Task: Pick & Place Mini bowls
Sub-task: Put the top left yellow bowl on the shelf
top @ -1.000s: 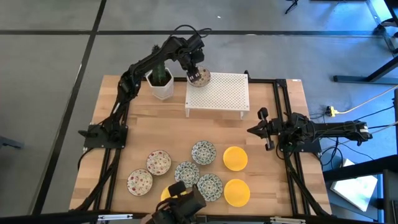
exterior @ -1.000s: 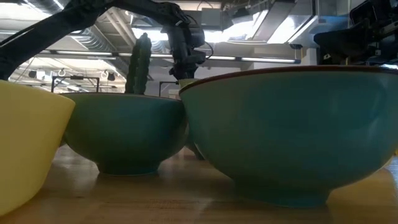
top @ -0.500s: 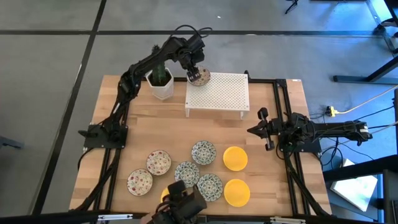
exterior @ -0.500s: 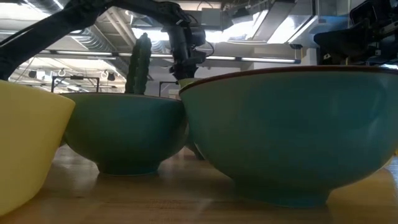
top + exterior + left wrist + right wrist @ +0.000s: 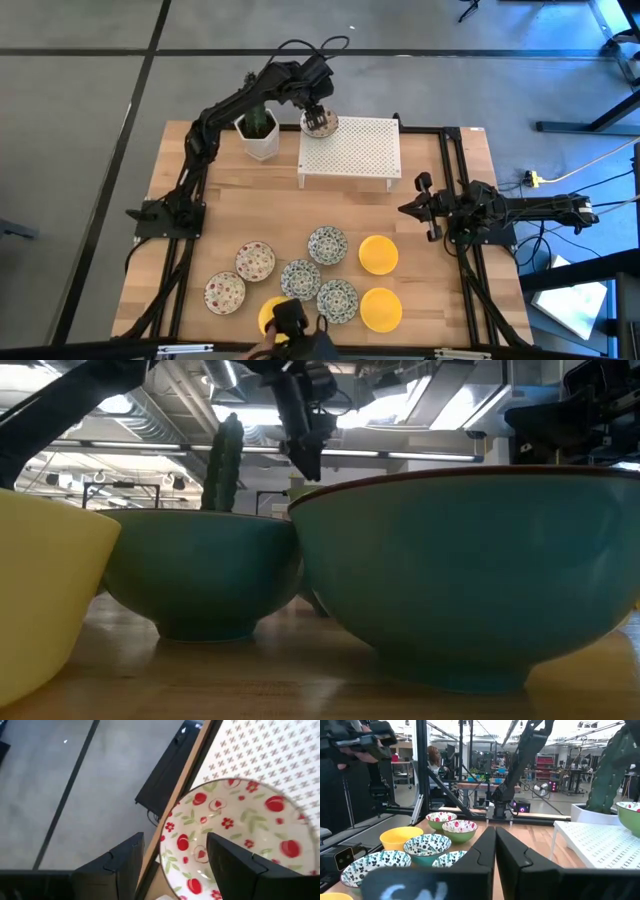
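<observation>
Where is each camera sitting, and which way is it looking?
High view: above, looking straight down on the table and both arms.
Low view: at tabletop height, behind blue-green bowls; left arm overhead.
Left wrist view: past its open fingers at the red-speckled bowl on the rack.
Right wrist view: past its shut fingers, across the table.
Shared: high and left wrist views show that bowl.

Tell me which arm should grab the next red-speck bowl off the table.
Left. Its gripper is open above the bowl on the rack, and both red-speck bowls sit on its side; the right gripper is shut, farther away.
</observation>
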`<action>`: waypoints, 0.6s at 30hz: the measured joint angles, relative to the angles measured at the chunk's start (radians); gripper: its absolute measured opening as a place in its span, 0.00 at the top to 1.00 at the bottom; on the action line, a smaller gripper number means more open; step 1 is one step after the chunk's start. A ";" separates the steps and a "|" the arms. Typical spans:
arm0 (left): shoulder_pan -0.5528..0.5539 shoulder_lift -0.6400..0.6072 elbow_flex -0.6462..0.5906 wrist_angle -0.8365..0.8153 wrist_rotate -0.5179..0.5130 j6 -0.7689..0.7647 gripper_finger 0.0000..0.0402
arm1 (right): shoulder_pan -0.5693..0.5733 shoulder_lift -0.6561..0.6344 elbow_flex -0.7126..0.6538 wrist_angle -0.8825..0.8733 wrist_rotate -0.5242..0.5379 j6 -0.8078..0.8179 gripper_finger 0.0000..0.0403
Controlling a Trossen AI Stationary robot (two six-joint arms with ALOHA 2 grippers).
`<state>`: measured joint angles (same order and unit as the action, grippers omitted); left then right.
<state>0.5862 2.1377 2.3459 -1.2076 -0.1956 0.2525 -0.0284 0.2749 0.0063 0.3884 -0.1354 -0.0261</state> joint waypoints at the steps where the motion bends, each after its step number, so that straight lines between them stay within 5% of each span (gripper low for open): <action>1: -0.006 -0.004 0.000 0.000 0.001 -0.002 0.48 | 0.000 0.000 0.000 0.002 0.000 0.000 0.96; 11: -0.122 -0.107 0.000 -0.039 0.023 0.048 0.50 | 0.000 0.000 0.000 0.010 -0.003 0.027 0.96; 18: -0.266 -0.257 0.000 -0.328 0.032 -0.022 0.68 | 0.000 0.000 0.000 -0.022 -0.027 0.064 0.96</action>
<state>0.3198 1.8804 2.3463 -1.5357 -0.1638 0.2309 -0.0284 0.2746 0.0063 0.3662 -0.1627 0.0377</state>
